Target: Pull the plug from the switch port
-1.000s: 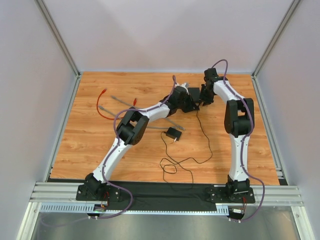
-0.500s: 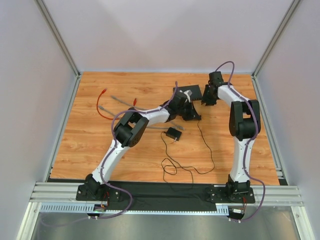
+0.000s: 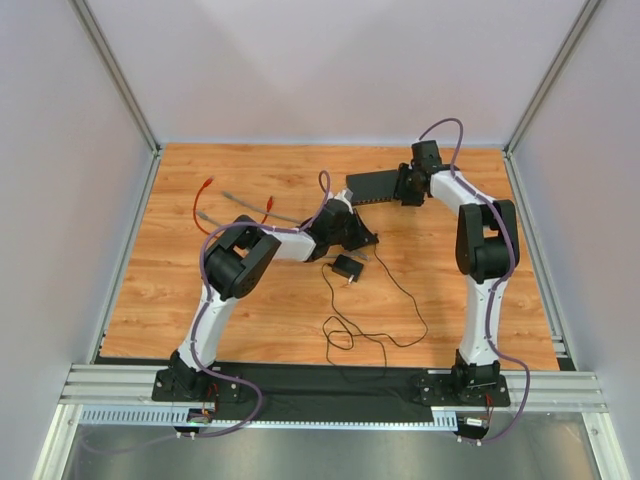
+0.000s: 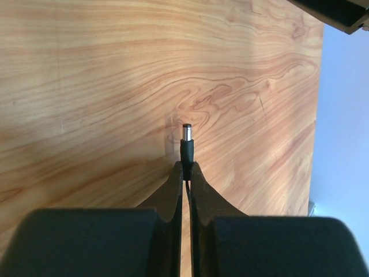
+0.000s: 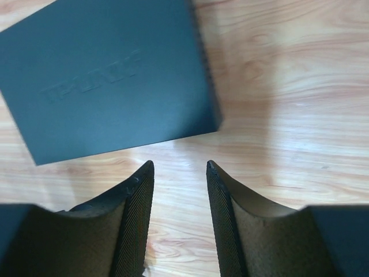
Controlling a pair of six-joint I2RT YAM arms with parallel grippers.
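Plainly the plug point(image 4: 186, 140) juts from the left jaws, apart from the switch point(image 3: 375, 186).

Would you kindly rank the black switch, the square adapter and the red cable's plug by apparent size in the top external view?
Largest to smallest:
1. black switch
2. square adapter
3. red cable's plug, barely a speck

The only readable mark is embossed lettering point(image 5: 92, 75) on the flat top face of the black network switch point(image 5: 144, 109), seen from the right wrist. Faint, black on black, it appears to spell "TP-LINK", running slightly uphill toward the right across the lid's middle.
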